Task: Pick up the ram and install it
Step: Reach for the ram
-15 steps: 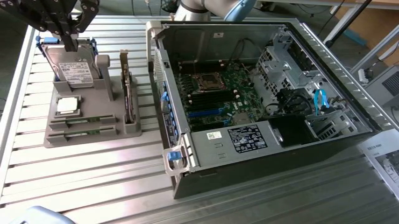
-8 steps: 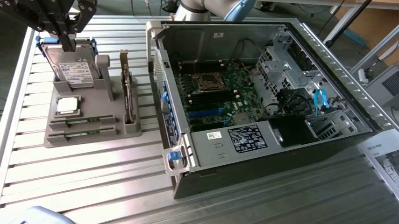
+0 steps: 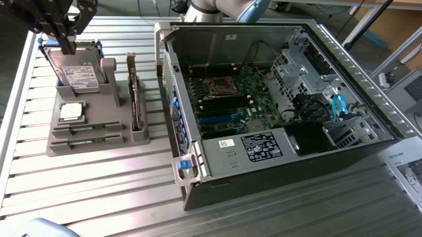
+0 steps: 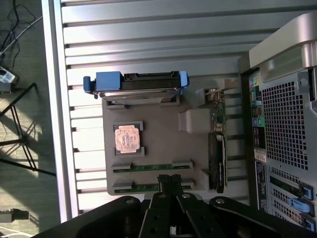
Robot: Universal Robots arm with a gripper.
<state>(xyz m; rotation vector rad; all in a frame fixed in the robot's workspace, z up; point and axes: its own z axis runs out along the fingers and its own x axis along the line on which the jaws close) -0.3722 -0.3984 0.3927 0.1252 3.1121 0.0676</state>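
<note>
Two ram sticks lie in slots of a grey holder (image 4: 163, 144): one ram (image 4: 151, 167) shows its full thin green length, and the other ram (image 4: 141, 187) is partly covered by my fingers. My gripper (image 4: 171, 182) hangs above that end of the holder, shut with nothing between its fingers. In the exterior view the gripper (image 3: 68, 47) is at the upper left, above the holder (image 3: 92, 123). The open computer case (image 3: 277, 98) lies on its side at the exterior view's right, with its motherboard (image 3: 228, 94) exposed.
On the same holder a silver hard drive (image 4: 136, 85) with blue rails stands upright beside a square CPU (image 4: 128, 139). An upright expansion card (image 4: 218, 144) stands in the holder, on the side nearest the case. The slatted metal table (image 3: 99, 187) carries everything.
</note>
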